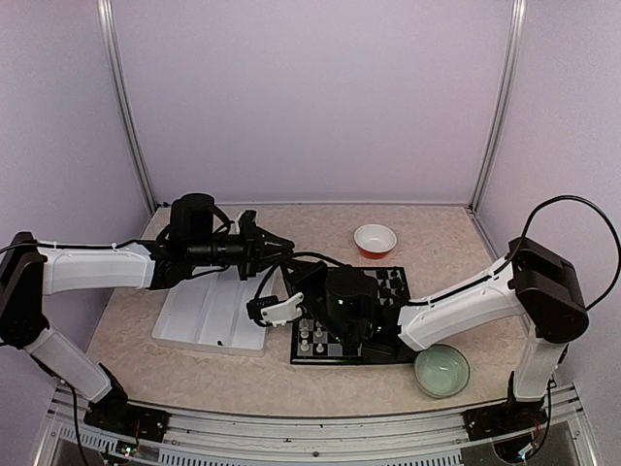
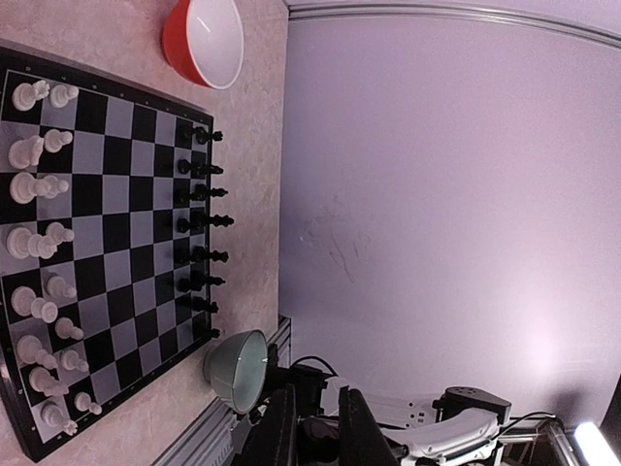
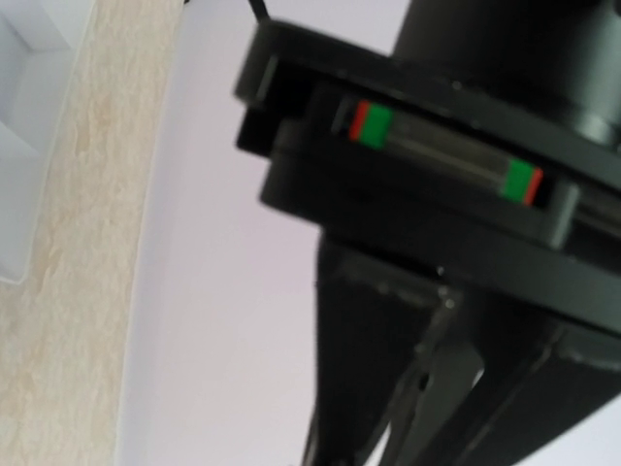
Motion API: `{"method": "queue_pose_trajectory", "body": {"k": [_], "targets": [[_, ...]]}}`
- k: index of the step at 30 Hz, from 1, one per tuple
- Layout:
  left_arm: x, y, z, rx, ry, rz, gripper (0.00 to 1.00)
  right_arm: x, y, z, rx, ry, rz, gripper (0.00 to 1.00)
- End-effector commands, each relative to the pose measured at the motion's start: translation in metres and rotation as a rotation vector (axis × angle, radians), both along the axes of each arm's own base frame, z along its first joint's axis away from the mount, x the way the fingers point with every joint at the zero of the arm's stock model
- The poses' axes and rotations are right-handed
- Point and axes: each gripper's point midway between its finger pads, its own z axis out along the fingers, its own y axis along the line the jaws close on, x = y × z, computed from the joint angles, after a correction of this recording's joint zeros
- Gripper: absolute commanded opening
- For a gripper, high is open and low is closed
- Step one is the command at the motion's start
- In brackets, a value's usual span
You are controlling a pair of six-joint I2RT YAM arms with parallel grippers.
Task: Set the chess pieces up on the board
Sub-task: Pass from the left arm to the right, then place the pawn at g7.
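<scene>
Two robot arms reach in over a beige table [image 1: 437, 243] inside a pale lilac enclosure. My left gripper [image 2: 318, 432] hangs above the table to the left of the board [image 2: 116, 194], pointing across it; its two black fingers [image 2: 279, 427] stand a little apart with a small dark object between them. In the left wrist view the board lies flat. The white chess pieces [image 2: 29, 186] stand upright in two rows along one edge, and the black chess pieces [image 2: 199, 221] stand in two rows along the opposite edge, with the squares between them bare. A red bowl [image 2: 209, 39] sits just past the board's far side. A green bowl [image 2: 238, 369] sits near the board's front corner on the black side. From above, my right arm lies across the board and hides its middle, with my right gripper [image 1: 286, 301] at the board's left edge, beside a white tray [image 1: 209, 311]. The right wrist view is filled by a blurred black housing [image 3: 437, 184] with red and green marks, very close. My right gripper is nearly closed, but I cannot tell whether it holds anything.
</scene>
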Motion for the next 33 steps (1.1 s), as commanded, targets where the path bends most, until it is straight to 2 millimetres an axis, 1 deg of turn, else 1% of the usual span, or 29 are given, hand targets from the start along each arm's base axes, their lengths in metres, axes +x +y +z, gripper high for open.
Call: {"method": "queue_pose_trajectory", "body": {"k": [1,4,6,10,14,15,16,19,20,24,27,28,29,30,31,33], "targets": [[-0.004,-0.004,-0.009,0.01,0.014,-0.041,0.18,0.003,0.001,0.016,0.06,0.0,0.003,0.0],[-0.001,-0.002,-0.014,0.023,0.013,-0.037,0.23,0.002,0.001,0.008,0.045,0.023,0.006,0.0],[0.002,0.002,-0.018,0.041,0.007,-0.032,0.29,0.002,0.001,0.003,0.044,0.047,0.005,0.0],[0.014,0.014,-0.027,0.094,-0.024,-0.014,0.35,0.001,0.001,-0.007,0.05,0.154,0.001,0.0],[0.031,0.035,-0.035,0.176,-0.067,0.027,0.36,-0.004,0.002,-0.025,0.062,0.373,-0.004,0.0],[0.036,0.042,-0.037,0.203,-0.079,0.04,0.36,-0.007,0.0,-0.035,0.041,0.45,-0.012,0.0],[0.04,0.048,-0.039,0.224,-0.084,0.051,0.36,-0.01,-0.001,-0.041,0.045,0.517,-0.011,0.0],[0.047,0.059,-0.038,0.249,-0.111,0.072,0.36,-0.014,-0.008,-0.048,0.101,0.723,-0.021,0.0],[0.049,0.062,-0.036,0.253,-0.118,0.078,0.36,-0.014,-0.012,-0.049,0.113,0.789,-0.029,0.0],[0.053,0.069,-0.031,0.282,-0.141,0.088,0.36,-0.009,-0.031,-0.041,0.203,1.057,-0.023,0.0],[0.052,0.072,-0.027,0.296,-0.156,0.092,0.37,-0.004,-0.052,-0.033,0.279,1.256,0.001,0.0],[0.052,0.073,-0.026,0.297,-0.159,0.095,0.37,0.002,-0.063,-0.032,0.315,1.312,-0.004,0.0],[0.052,0.073,-0.025,0.296,-0.163,0.095,0.37,-0.003,-0.067,-0.03,0.331,1.373,0.02,0.0],[0.051,0.073,-0.022,0.295,-0.172,0.095,0.37,0.003,-0.078,-0.03,0.364,1.427,0.018,0.0],[0.052,0.074,-0.02,0.294,-0.179,0.096,0.37,0.004,-0.086,-0.031,0.383,1.475,0.023,0.0],[0.049,0.076,-0.022,0.315,-0.168,0.097,0.37,0.005,-0.1,-0.037,0.414,1.545,0.014,0.0]]}}
